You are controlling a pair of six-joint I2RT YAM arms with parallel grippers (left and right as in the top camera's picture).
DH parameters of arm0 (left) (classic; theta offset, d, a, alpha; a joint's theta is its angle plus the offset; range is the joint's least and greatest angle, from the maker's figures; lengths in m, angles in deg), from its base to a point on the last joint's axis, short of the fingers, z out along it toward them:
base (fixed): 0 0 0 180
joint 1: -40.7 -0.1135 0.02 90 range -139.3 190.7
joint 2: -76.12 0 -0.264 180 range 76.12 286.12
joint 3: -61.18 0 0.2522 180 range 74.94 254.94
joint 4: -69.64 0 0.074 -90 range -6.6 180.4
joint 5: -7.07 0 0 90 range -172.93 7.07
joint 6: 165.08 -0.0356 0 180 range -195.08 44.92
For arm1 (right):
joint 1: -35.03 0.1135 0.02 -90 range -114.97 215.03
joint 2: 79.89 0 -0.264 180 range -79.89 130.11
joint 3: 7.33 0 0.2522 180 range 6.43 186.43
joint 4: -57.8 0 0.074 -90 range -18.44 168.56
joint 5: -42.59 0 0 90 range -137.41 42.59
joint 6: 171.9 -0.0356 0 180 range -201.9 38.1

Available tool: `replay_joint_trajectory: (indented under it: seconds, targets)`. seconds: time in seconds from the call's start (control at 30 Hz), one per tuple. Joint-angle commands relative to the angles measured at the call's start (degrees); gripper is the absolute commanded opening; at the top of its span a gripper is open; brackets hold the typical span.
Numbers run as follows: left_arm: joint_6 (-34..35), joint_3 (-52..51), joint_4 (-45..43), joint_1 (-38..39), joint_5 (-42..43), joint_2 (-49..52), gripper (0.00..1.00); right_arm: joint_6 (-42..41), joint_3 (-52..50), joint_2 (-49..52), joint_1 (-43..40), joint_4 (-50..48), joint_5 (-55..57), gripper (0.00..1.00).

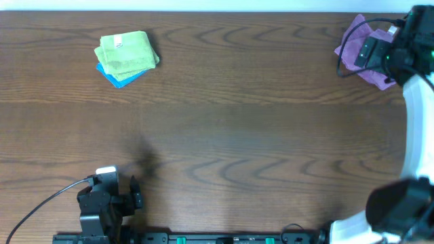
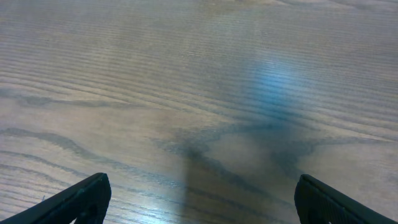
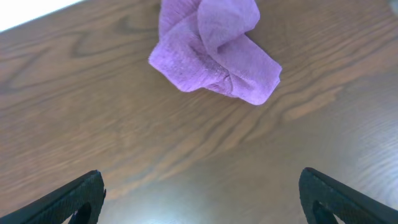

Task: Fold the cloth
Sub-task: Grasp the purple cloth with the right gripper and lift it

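At the far right corner of the wooden table [image 1: 237,135], the pinkish-purple cloth [image 1: 352,45] is lying in a crumpled heap, bunched and lapped over itself rather than spread flat. Over it the right gripper [image 3: 202,200] is hovering, and in the overhead view its wrist is partly covering the cloth. In the right wrist view both fingers [image 3: 74,199] are standing wide apart, released and gripping nothing, with the cloth sitting ahead of them on bare wood, clear of the tips. Near the front left edge the left gripper [image 2: 202,199] is hanging over bare wood, its fingers likewise spread and holding nothing, with only wood grain and a dark shadow showing between them. Toward the far left a lime-green cloth [image 1: 127,54] with a small white label [image 1: 119,43] is lying folded on top of a blue cloth [image 1: 116,78], whose corner is peeking out beneath it. Both are sitting well apart from the pinkish-purple cloth and from either gripper.
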Motion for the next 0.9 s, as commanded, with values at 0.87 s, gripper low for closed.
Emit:
replay_joint_trajectory:
  seconds: [0.87]
  targets:
    - [-0.2, -1.0, 2.8, 0.0, -1.0, -0.4, 0.95, -9.7, 2.1, 23.2, -5.9, -29.4, 1.2, 0.86]
